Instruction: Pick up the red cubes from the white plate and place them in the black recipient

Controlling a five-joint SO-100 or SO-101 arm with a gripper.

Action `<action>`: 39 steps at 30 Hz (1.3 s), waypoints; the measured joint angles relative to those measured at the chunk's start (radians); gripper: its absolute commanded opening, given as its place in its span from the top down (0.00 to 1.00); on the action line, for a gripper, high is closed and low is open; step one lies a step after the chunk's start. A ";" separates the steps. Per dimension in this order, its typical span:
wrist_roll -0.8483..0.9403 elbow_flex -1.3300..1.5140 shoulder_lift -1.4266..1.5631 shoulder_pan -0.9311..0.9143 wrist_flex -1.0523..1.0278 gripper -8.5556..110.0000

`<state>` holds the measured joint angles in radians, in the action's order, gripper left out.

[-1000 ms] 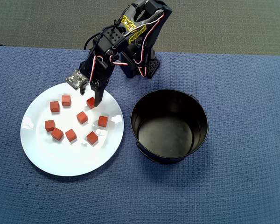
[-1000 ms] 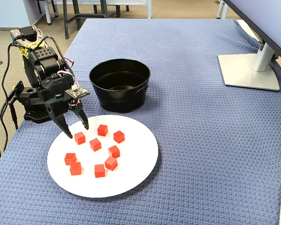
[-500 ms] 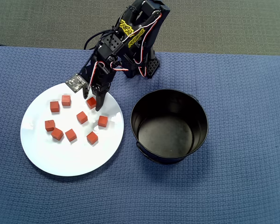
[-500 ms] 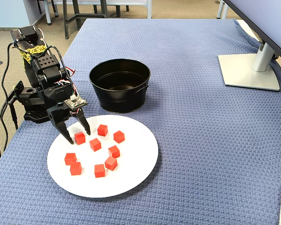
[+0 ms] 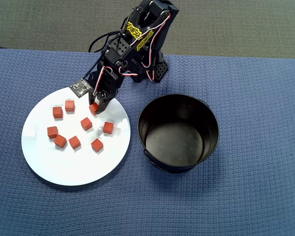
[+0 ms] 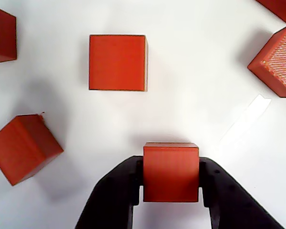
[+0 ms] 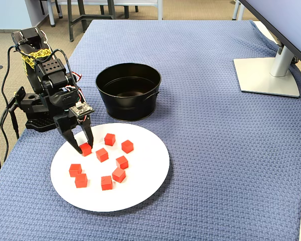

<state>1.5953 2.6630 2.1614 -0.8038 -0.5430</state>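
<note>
1. As I read the feeds, my gripper (image 6: 171,179) is pinching one red cube (image 6: 171,177); the wrist view shows both black jaws pressed against its two side faces. A second ago the jaws stood spread around this cube, so the closing has only just finished. EARLIER comparison: the cube has not left its spot.

2. Held cube, location: at about 1 o'clock on the white plate (image 5: 64,167) in the overhead view, near the rim closest to the arm's base. I cannot tell whether it is already clear of the plate surface; it looks to be resting or barely raised.

3. Loose red cubes (image 5: 86,124), count eight on the plate in the overhead view: two at about 11 o'clock, two at about 9 o'clock, four around the centre toward 3 o'clock. None touches the gripper. All sit where they were a second ago.

4. Black recipient (image 5: 178,132): standing on the blue cloth at 3 o'clock of the plate, just beside it, rims apart. Interior bare; no cube delivered yet.

5. Status, my judgement: first pick secured, zero of nine placed. Next I would lift straight up, swing toward 3 o'clock over the pot rim, then release. Risk: the grip sits low on the fingertips, so a quick swing could slip the cube.
</note>
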 measured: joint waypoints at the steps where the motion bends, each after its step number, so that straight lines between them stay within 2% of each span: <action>1: -0.023 -0.026 0.015 0.008 -0.044 0.93; 7: -0.229 -0.322 0.164 0.071 -0.460 0.93; 13: -0.528 -0.638 0.290 0.196 -0.816 0.93; 17: -0.784 -0.758 0.301 0.377 -0.900 0.93; 23: -1.117 -0.713 0.221 0.772 -0.841 0.93; 24: -1.161 -0.692 0.199 0.841 -0.816 0.91; 25: -1.198 -0.676 0.176 0.904 -0.793 0.81; 26: -1.227 -0.664 0.153 0.960 -0.776 0.65; 27: -1.249 -0.661 0.133 1.014 -0.765 0.58; 29: -1.253 -0.663 0.095 1.106 -0.767 0.56; 32: -1.204 -0.689 0.092 1.114 -0.825 0.57; 35: -1.058 -0.733 0.121 0.992 -0.857 0.59; 38: -0.876 -0.739 0.133 0.792 -0.845 0.69; 39: -0.822 -0.733 0.135 0.718 -0.819 0.70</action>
<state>0.7731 1.9297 2.2964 -0.0859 -1.3622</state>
